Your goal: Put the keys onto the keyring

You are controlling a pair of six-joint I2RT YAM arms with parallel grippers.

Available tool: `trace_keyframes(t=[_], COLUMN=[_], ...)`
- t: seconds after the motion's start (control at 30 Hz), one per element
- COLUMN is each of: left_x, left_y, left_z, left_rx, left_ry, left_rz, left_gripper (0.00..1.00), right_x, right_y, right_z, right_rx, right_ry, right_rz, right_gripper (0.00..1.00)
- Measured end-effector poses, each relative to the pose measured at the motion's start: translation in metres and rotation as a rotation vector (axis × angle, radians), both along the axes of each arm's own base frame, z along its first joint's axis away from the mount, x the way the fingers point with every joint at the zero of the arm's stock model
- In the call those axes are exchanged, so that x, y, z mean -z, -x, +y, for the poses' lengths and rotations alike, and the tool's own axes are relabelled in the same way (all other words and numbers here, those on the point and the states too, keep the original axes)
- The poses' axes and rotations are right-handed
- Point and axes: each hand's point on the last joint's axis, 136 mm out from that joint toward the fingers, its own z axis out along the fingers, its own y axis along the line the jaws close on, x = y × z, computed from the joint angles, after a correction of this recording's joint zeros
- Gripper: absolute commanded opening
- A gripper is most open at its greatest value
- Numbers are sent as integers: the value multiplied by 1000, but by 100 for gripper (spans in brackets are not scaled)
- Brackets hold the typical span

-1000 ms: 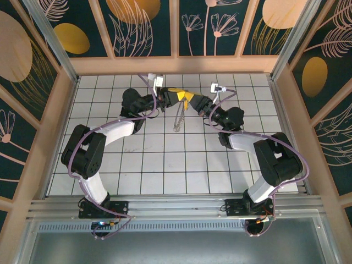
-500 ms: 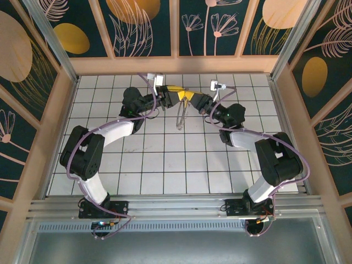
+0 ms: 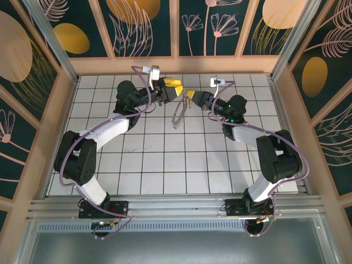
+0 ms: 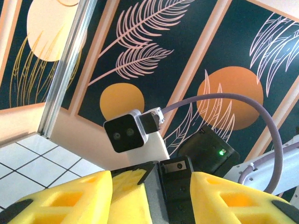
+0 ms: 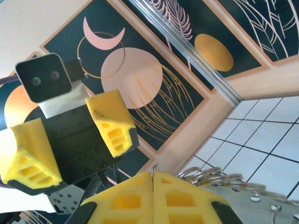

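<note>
**Right hand pinches the keyring aloft; left hand stands released**

At the 12 o'clock end of the tiled desk (image 3: pixel 165 165), the right hand (image 3: pixel 190 96) is clenched on the top of the keyring (image 3: pixel 179 116). The big wire loop dangles from it toward 7 o'clock, above the tiles. Held by its rim like this, the ring probably hangs free so that the other arm can reach it.

The left hand (image 3: pixel 170 87) sits just beside it at 10 o'clock. Its yellow fingers (image 5: pixel 112 126) are spread with nothing between them, facing the ring as if ready for a fresh approach.

The ring is the only holder here. A cluster of small wire loops (image 5: pixel 208 176) sits on it just beside the pinching pads. I cannot make out a yellow-headed key on the ring or on the tiles.
</note>
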Motion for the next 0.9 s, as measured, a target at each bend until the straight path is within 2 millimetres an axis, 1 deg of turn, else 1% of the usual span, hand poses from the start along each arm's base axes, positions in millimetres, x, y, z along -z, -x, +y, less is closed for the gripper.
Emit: trace_keyframes(t=[0.2,0.33,0.43,0.53,0.57,0.63,0.8,0.9], left_x=[3,1,1,5,7,13,38,49], left_y=[-7,-8,-8,-7,-8,-11,-12,-13], left_z=[7,8,9,9,8,8,5,4], left_rx=[7,28,54,87,98,115,156,173], left_ry=[-48,-86,-120,-155,-167,-187,-229,-243], left_rz=[1,-17,-32,-40,-39,-34,16,44], left_gripper=[48,47,43,37,35,35,33,32], right_x=[-4,-6,-6,-6,-6,-6,0,3], right_y=[3,7,9,10,10,9,8,8], right_z=[5,10,14,17,17,18,19,19], right_rx=[-69,-135,-176,-211,-221,-234,-256,-261], right_ry=[36,63,86,104,108,116,128,131], right_rz=[-34,-66,-84,-95,-101,-106,-93,-82], right_gripper=[0,0,0,0,0,0,0,0])
